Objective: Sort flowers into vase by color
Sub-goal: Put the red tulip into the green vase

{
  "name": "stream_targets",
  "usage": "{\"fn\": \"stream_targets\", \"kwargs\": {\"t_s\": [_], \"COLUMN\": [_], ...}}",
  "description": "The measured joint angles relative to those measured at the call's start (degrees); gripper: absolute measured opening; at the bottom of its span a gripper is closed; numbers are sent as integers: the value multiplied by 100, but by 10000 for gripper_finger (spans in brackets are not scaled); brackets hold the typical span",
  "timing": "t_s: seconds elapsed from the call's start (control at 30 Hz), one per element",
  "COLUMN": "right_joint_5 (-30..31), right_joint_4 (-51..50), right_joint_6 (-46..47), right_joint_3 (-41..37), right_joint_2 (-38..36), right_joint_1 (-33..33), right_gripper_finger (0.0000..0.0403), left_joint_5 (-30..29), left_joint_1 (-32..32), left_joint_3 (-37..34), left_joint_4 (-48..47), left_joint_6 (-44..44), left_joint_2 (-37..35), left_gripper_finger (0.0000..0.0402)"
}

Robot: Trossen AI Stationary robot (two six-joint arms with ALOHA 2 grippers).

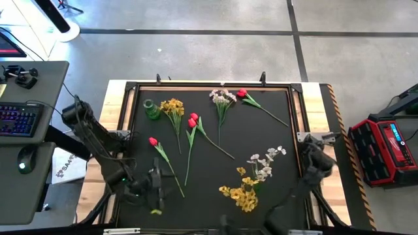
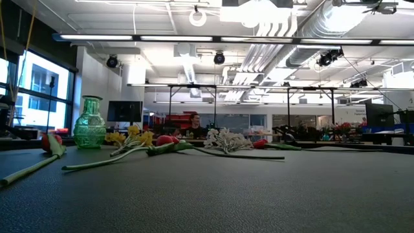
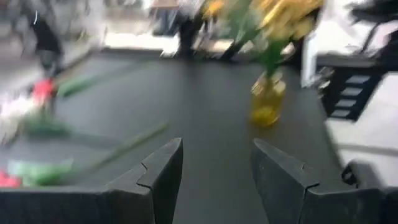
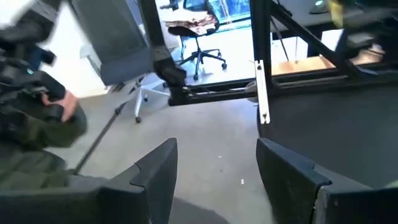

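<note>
On the black mat, high view: green vase (image 1: 151,109) stands at the far left corner; most flowers lie scattered flat across the mat (image 1: 261,130), none in the green vase, but the near-right yellow spray stands in a yellow vase.
Flower positions: yellow spray (image 1: 174,108) just beside the vase; two red tulips (image 1: 192,120) near mat centre; single red tulip (image 1: 153,141) toward the left arm; whitish spray (image 1: 223,98) and another red tulip (image 1: 242,94) at the far edge; second whitish spray (image 1: 266,158) and second yellow spray (image 1: 241,194) toward the near right.
Left gripper: (image 1: 155,183) over the near left part of the mat, fingers (image 3: 163,177) parted with bare mat between them, grasping nothing.
Right gripper: (image 4: 216,180) at the mat's near edge, right of centre; wrist view shows fingers apart and empty, facing off the table toward floor and an office chair (image 4: 202,46).
Low view only: vase (image 2: 89,123) upright, its ribbed green glass visible; tulips and sprays seen side-on; a person sits in the room far behind. Neither arm shows here.
Left wrist only: a yellowish vase-like shape (image 3: 267,102) with yellow blossoms above it, heavily blurred; it is the vase holding the near-right yellow spray.
Right wrist only: a person's hand and sleeve (image 4: 37,121) at the frame edge.
Writing: a sign on the floor left of the table is only partly legible; red case (image 1: 385,147) right of the table shows no legible text.
Cut off: the right arm's gripper end runs out of the high view's near edge.
</note>
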Motion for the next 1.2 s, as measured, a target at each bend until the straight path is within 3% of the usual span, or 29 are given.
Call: {"fn": "stream_targets", "kwargs": {"t_s": [0.17,0.33,0.47,0.57,0.9,1.1,1.2], "right_joint_5": [-639,-555,57,37,11,532,638], "right_joint_4": [262,195,326,350,935,1051,1042], "right_joint_6": [-111,-351,-616,-687,-1983,-2327,-2426], "right_joint_3": [0,0,0,0,0,0,0], "right_joint_2": [166,181,204,284,146,144,146], "right_joint_1": [-383,-438,-387,-407,-163,95,147], "right_gripper_finger": [204,204,204,204,204,204,204], "left_joint_5": [1114,1889,2332,2522,2600,1521,1276], "left_joint_1": [29,18,4,-35,-377,-436,-290], "left_joint_3": [11,-97,-548,-932,-1576,-1895,-1991], "left_joint_4": [-2050,-3726,-3886,-3675,-3403,-3384,-3347], "left_joint_6": [-2319,-4730,-6035,-6567,-7823,-8762,-9011], "left_joint_2": [-128,-65,-6,53,71,71,71], "left_gripper_finger": [172,172,172,172,180,208,222]}}
